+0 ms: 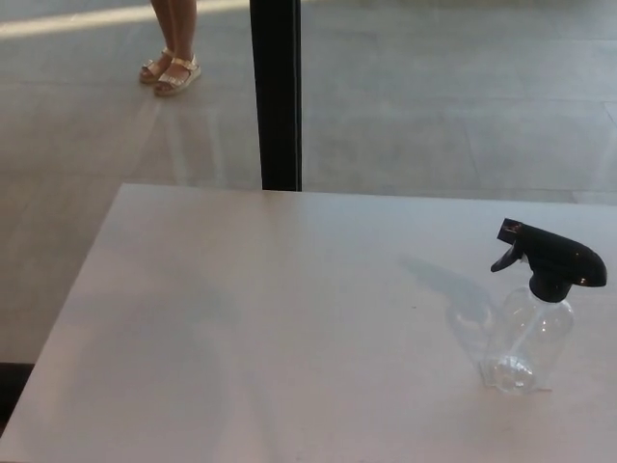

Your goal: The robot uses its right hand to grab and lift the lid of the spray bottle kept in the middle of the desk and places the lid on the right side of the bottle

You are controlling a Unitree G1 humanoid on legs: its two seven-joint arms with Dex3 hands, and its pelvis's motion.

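Starting at the far left of your head view, you have a person's feet in pale sandals [171, 72] standing on the grey floor [434, 96] beyond the desk, near the top edge of the picture. Just to the right of them a black post [276, 96] rises upright from behind the desk's far edge and runs out of the top of the picture. Below all this lies the white desk [241, 318], which fills most of the lower view and is bare across its left and middle. Moving on to the right, you come to the spray bottle [532, 323], standing upright on the desk close to the right edge of the picture. Its body is clear plastic, and its shadow falls on the desk to its left. The lid [554, 258], a black trigger head, sits on the neck of the bottle, with its nozzle pointing to the left. Neither of your robot's hands shows anywhere in this view, so you cannot tell from it whether they are open or closed, and you cannot judge how the lid lies relative to the right hand.
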